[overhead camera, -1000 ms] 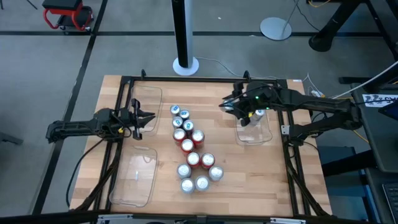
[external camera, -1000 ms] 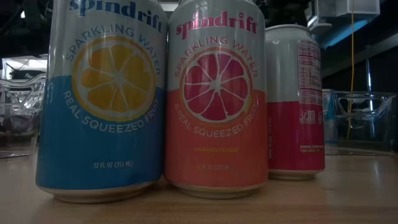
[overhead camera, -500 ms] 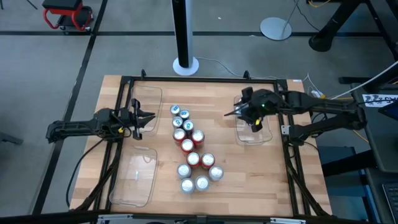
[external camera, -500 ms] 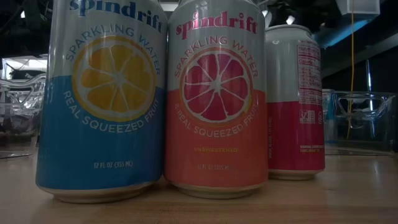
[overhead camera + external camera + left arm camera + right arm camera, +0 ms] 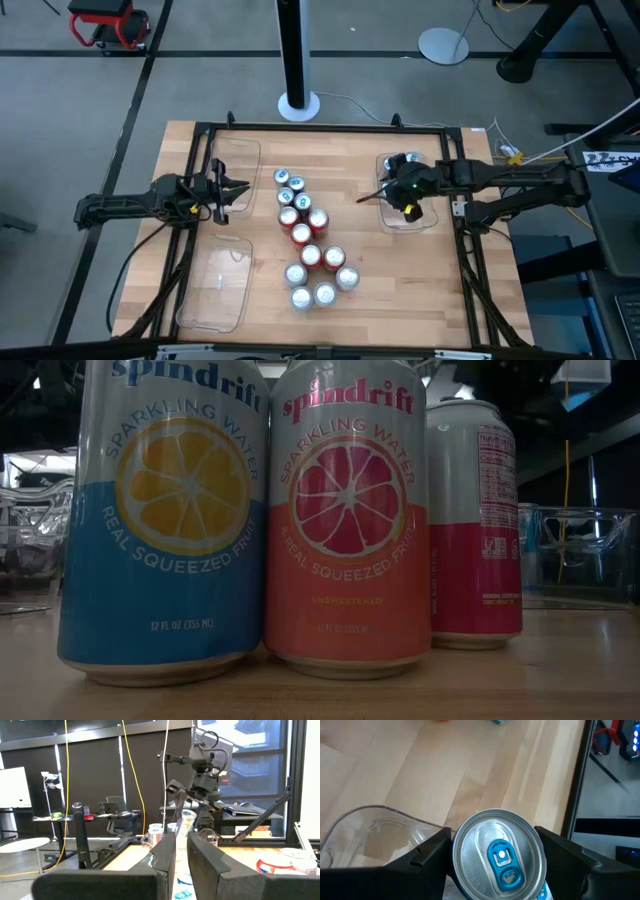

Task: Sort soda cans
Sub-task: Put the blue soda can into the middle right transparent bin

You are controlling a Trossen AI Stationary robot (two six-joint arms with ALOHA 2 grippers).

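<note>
The right gripper hangs over the clear tray near the counter's far right corner, its two fingers clamped on either side of a soda can with a silver top and a blue tab. In the right wrist view the held can sits above the tray's curved rim, with bare wood beyond. Two more can tops show at the far end of that tray. The left gripper waits by the counter's left edge, between two empty trays, its fingers spread only a narrow way apart with nothing between them. The remaining soda cans stand in a loose line down the middle of the counter, blue ones toward the far edge, red in the centre, silver-topped ones toward the near edge. The low view shows a blue can, a coral can and a red can standing upright side by side.
</note>
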